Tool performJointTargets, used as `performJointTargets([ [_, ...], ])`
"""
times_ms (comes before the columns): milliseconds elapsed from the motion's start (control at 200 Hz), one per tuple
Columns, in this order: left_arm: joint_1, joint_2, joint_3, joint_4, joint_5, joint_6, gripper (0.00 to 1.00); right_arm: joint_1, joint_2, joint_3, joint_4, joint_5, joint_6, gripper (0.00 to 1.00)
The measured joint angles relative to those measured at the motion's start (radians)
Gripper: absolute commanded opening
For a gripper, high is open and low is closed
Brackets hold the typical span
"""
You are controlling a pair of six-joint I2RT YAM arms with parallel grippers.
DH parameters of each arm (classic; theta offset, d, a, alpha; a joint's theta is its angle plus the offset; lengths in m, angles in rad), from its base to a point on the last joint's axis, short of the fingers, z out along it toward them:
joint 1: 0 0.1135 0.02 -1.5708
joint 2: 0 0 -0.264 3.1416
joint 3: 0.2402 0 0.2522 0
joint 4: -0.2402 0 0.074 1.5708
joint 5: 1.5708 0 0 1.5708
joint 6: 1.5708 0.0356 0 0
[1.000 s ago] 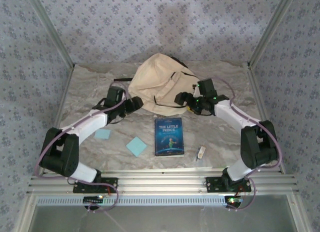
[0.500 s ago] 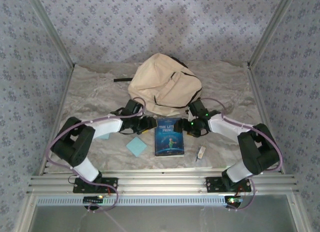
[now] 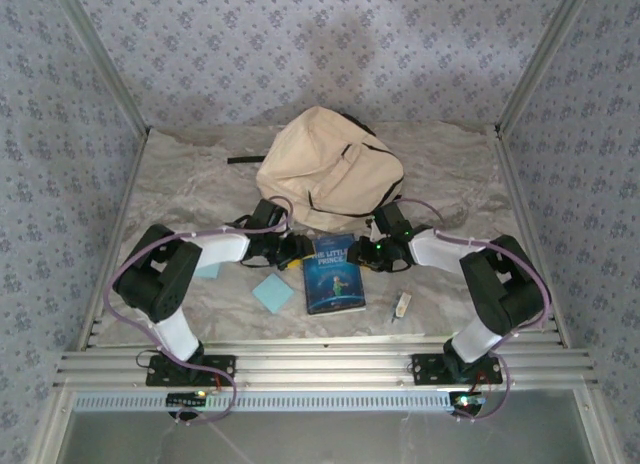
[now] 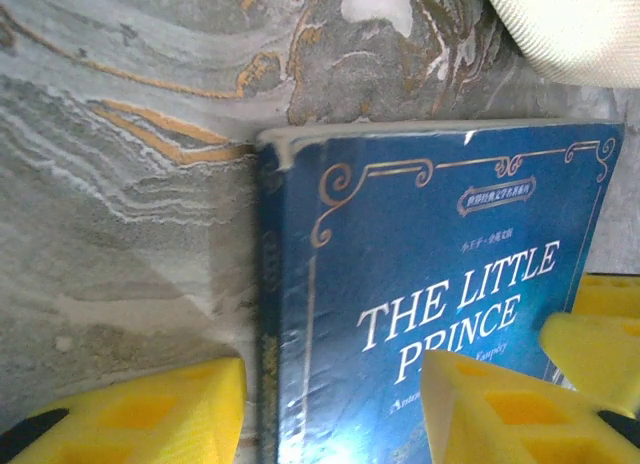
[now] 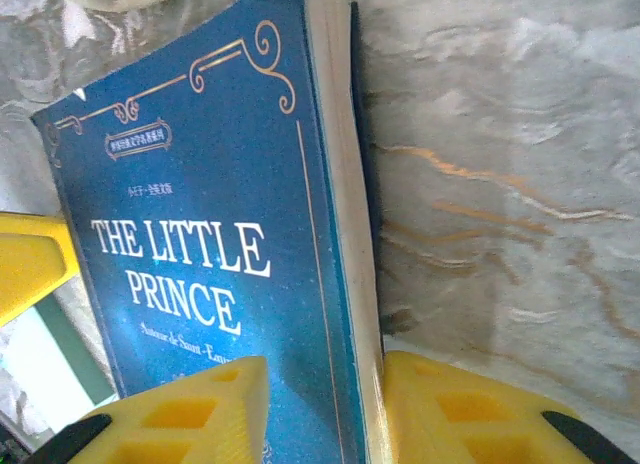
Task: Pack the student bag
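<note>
Marble tabletop (image 3: 170, 184): student bag (image 3: 325, 169) sits back-centre, bare surface both sides. Just in front lies the book (image 3: 335, 279). Your L gripper (image 3: 298, 252) straddles its spine edge, R gripper (image 3: 360, 253) its page edge. Can't tell if either's clamped.

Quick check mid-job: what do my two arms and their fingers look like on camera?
Both the left arm and right arm have black joints, white links and looping lilac cables. Their fingers are yellow blocks with square recesses.
</note>
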Motion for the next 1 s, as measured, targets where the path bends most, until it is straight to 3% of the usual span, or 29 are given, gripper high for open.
performJointTargets([
  [200, 0.001, 0.024, 0.034, -0.061, -0.013, -0.016, 0.35, 0.023, -0.041, 0.012, -0.017, -0.005, 0.021, 0.42],
  [445, 0.004, 0.032, 0.049, -0.089, -0.016, -0.022, 0.34, 0.051, -0.058, 0.023, -0.022, -0.008, 0.029, 0.34],
  [545, 0.004, 0.032, 0.050, -0.091, -0.017, -0.023, 0.35, 0.052, -0.047, 0.030, -0.018, -0.017, 0.030, 0.22],
  [620, 0.004, 0.031, 0.050, -0.092, -0.017, -0.022, 0.36, 0.052, -0.033, 0.039, -0.014, -0.026, 0.034, 0.03],
  [705, 0.004, 0.029, 0.050, -0.091, -0.017, -0.021, 0.42, 0.050, -0.029, 0.050, -0.018, -0.033, 0.033, 0.00],
  [830, 0.013, 0.015, 0.052, -0.073, 0.006, -0.004, 0.70, 0.046, -0.035, 0.064, -0.028, -0.047, 0.031, 0.00],
  [999, 0.100, -0.064, 0.040, -0.058, 0.007, 0.074, 0.77, 0.023, -0.068, 0.126, -0.062, -0.090, 0.013, 0.00],
])
